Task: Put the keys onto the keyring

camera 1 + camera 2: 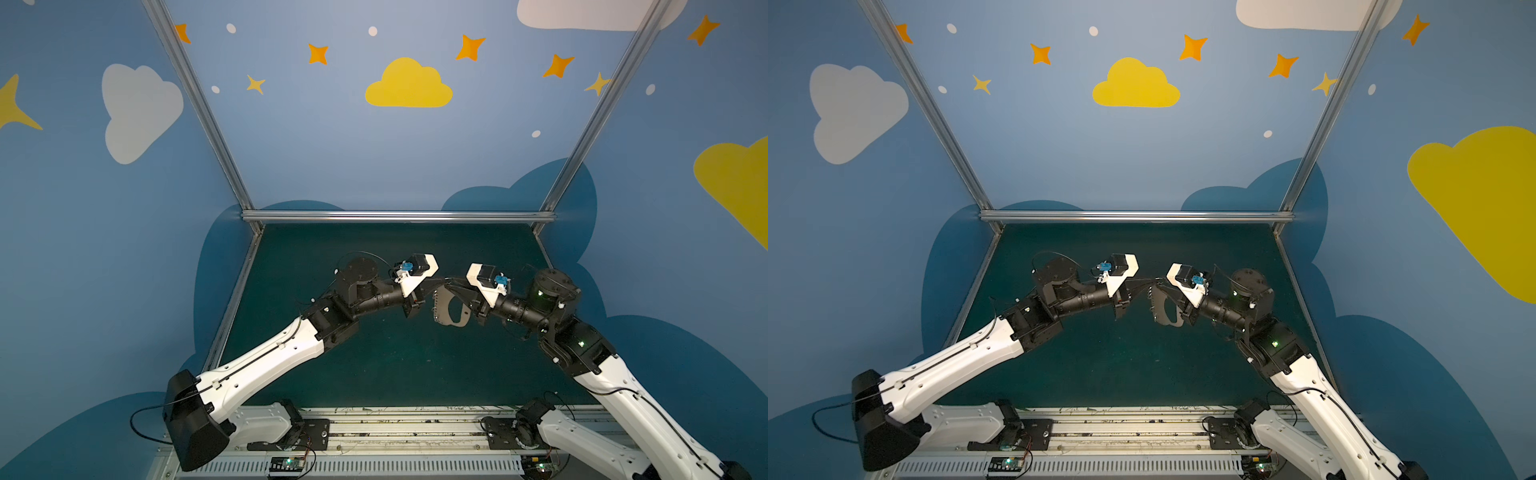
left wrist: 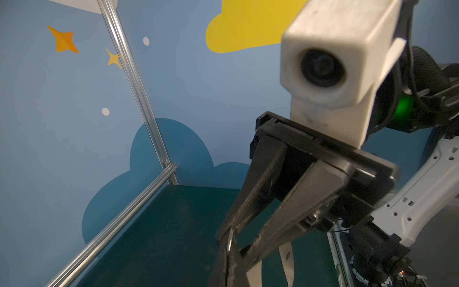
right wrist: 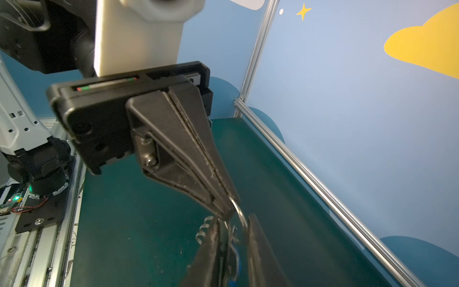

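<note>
In both top views the two arms meet in mid-air above the green bench [image 1: 374,374]. The left gripper [image 1: 438,282] and the right gripper [image 1: 452,286] stand tip to tip. The keyring [image 1: 441,305] hangs just beneath them, clear of the bench. It is a flat grey handbag-shaped plate with an oblong slot and a row of small holes along one edge.

In the left wrist view the right gripper's fingers [image 2: 258,198] are narrowly spread, with a wire ring [image 2: 231,239] at the tip of one. I cannot tell whether they grip anything. A pale strip of the plate shows behind them.

In the right wrist view the left gripper's fingers [image 3: 173,149] are pressed together, pinching that wire ring at their very tips. Between the right gripper's own fingers sit what look like the keys [image 3: 237,261], small, blurred and with a bluish glint. Small wire coils [image 3: 203,231] lie just beside them.

The step in hand looks like threading a key onto the pinched ring. To do it well, the left arm should hold the ring motionless. The right should close firmly near the key's head and lead its hole onto the ring's open end in small moves, so the plate does not swing.
</note>
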### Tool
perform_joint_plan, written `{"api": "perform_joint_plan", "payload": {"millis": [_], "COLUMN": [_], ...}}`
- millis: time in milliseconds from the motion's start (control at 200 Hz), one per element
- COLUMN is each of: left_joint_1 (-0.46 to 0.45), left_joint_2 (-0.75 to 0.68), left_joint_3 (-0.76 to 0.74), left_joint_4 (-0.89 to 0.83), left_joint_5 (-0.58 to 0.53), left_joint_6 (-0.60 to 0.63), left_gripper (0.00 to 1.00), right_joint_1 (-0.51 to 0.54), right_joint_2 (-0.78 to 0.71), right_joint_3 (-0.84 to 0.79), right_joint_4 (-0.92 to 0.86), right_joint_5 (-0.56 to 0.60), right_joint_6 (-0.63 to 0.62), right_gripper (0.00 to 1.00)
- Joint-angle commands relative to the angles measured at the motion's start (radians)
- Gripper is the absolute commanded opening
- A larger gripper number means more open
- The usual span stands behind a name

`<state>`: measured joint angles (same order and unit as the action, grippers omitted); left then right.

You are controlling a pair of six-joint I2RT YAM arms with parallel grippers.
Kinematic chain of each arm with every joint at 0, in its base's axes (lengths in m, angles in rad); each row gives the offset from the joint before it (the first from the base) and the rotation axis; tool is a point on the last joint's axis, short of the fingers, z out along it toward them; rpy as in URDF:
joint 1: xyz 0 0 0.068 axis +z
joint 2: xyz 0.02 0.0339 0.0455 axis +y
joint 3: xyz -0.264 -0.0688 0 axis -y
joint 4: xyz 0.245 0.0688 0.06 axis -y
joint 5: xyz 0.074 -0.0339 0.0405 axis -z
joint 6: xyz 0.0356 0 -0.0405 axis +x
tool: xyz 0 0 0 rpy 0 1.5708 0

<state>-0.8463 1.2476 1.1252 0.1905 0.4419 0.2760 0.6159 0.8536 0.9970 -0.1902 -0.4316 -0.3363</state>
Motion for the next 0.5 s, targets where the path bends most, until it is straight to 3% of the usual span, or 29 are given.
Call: {"api": "perform_joint_plan", "payload": {"millis": [0,325,436,496], "left_joint_1": [-0.002,-0.002,-0.003,-0.002], "left_joint_2": [-0.023,-0.024,-0.029,-0.03], "left_joint_3": [-0.004,0.001,0.002,0.002], "left_joint_4": [0.023,-0.006,-0.013,-0.013], "left_joint_5": [0.018,0.016,0.018,0.022], "left_joint_6": [0.014,0.044,0.051,0.054], "left_gripper": [0.03,0.03,0.03,0.04], "right_joint_1": [-0.005,-0.012,-0.013,-0.016], "right_joint_2": [-0.017,-0.031,-0.03,-0.031], "right_joint_3": [0.015,0.003,0.003,0.002], "right_joint_4": [0.025,0.024,0.021,0.017], "right_joint_5": [-0.019,-0.025,-0.026,-0.024], "right_joint_6": [0.016,0.023,0.023,0.022], "right_gripper": [0.16,0.15,0.26,0.27]}}
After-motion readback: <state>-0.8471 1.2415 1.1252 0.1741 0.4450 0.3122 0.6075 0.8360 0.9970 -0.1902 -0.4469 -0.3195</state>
